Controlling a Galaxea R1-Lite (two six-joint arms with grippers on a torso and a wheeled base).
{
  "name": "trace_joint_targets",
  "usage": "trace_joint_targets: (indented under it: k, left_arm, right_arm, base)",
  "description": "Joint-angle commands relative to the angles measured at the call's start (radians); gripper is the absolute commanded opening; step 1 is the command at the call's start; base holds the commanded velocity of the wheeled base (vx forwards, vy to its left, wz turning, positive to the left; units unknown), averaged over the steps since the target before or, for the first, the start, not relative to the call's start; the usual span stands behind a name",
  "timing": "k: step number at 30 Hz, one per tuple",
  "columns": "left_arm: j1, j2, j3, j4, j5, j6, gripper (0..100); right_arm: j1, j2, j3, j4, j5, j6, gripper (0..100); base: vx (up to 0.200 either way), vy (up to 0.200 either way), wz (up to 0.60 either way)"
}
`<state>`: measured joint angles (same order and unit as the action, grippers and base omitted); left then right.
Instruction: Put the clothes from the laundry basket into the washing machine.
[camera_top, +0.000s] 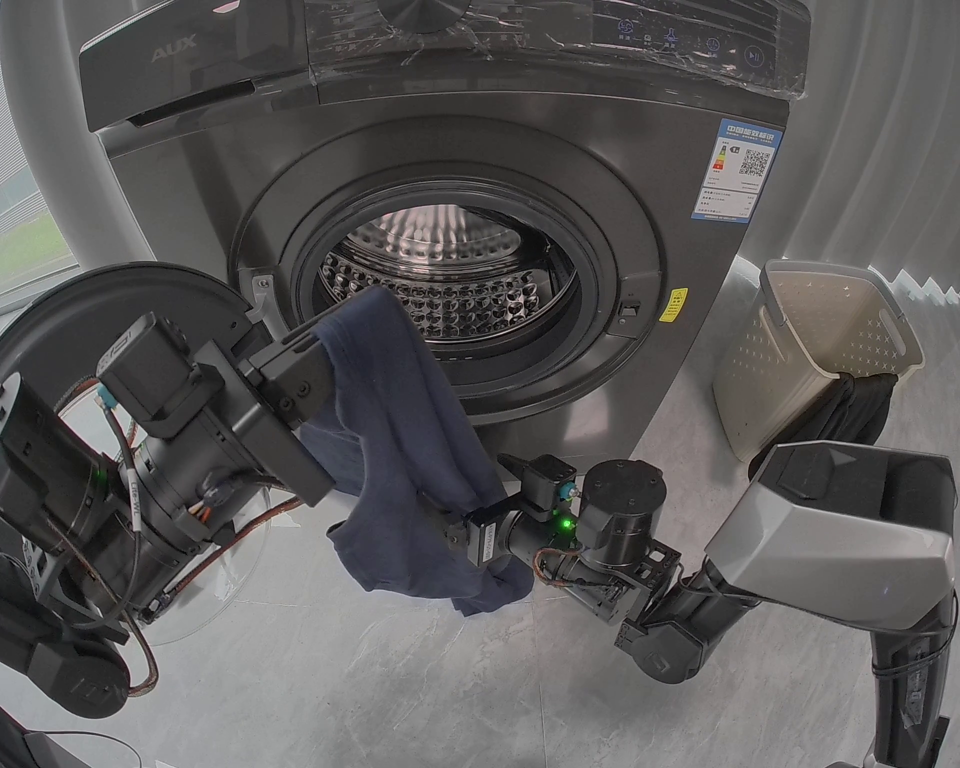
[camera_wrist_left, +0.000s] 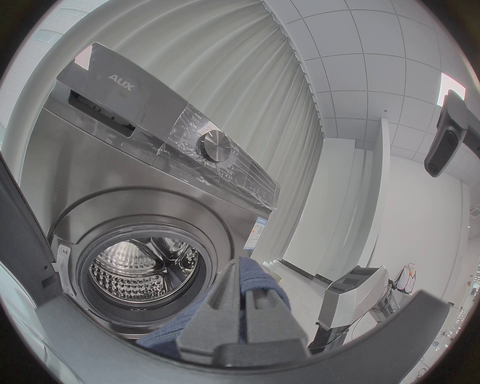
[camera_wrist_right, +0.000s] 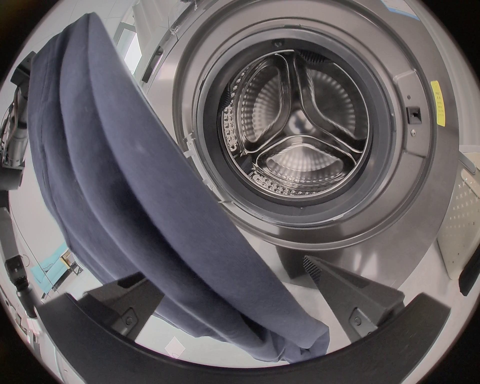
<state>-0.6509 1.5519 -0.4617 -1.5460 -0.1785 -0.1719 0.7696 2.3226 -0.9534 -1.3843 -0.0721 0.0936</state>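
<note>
Front-loading washing machine (camera_top: 600, 200) with its round door (camera_top: 100, 310) swung fully open to the robot's left, steel drum (camera_top: 450, 270) facing forward. Navy garment (camera_top: 400, 430) held in the air in front of the opening, outside the drum, its top edge level with the lower half of the drum mouth.

Left gripper (camera_wrist_left: 245, 280) clamped on the garment's top fold, cloth pinched between the two closed fingers, just in front of the door hinge side. Rest of the cloth hanging from that grip in long folds and sloping down toward the right gripper (camera_wrist_right: 222, 272).

Right gripper lower than the left, well above the floor in front of the machine, fingers (camera_wrist_right: 350, 295) spread wide apart. Lower end of the garment draped across the gap between them, not pinched.

Pale perforated laundry basket (camera_top: 830, 330) on the floor near the machine's right front corner, with a second dark garment (camera_top: 860, 405) hanging over its near rim. Grey marbled floor (camera_top: 400, 680) below; pleated curtain (camera_top: 880, 130) behind the basket.
</note>
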Motion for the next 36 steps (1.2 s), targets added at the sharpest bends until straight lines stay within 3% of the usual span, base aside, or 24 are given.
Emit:
trace_joint_targets:
  k: [1,8,9,18,26,36]
  left_arm:
    - [-0.007,-0.015,0.000,0.000,-0.001,0.000,0]
    - [-0.004,-0.013,0.000,0.000,-0.001,-0.003,0]
    - [0.000,-0.009,0.000,0.000,-0.001,-0.001,0]
    - [0.103,0.037,0.017,0.010,0.005,0.000,0]
    - [0.115,0.091,0.067,0.007,0.011,0.012,0]
    - [0.160,0.177,0.178,0.001,-0.006,0.060,0]
  right_arm:
    - [0.008,0.046,-0.036,-0.004,0.000,0.000,100]
    - [0.007,0.067,-0.070,-0.018,0.000,0.003,100]
    - [0.007,0.064,-0.070,-0.019,0.000,0.005,0]
    - [-0.035,-0.095,0.021,-0.007,-0.012,0.011,0]
    - [-0.042,-0.272,0.090,0.001,-0.043,0.015,0]
    - [-0.042,-0.393,0.113,0.013,-0.061,0.026,0]
  base:
    - [0.000,0.000,0.00]
    - [0.000,0.000,0.00]
    - [0.000,0.000,0.00]
    - [0.000,0.000,0.00]
    - [0.000,0.000,0.00]
    - [0.000,0.000,0.00]
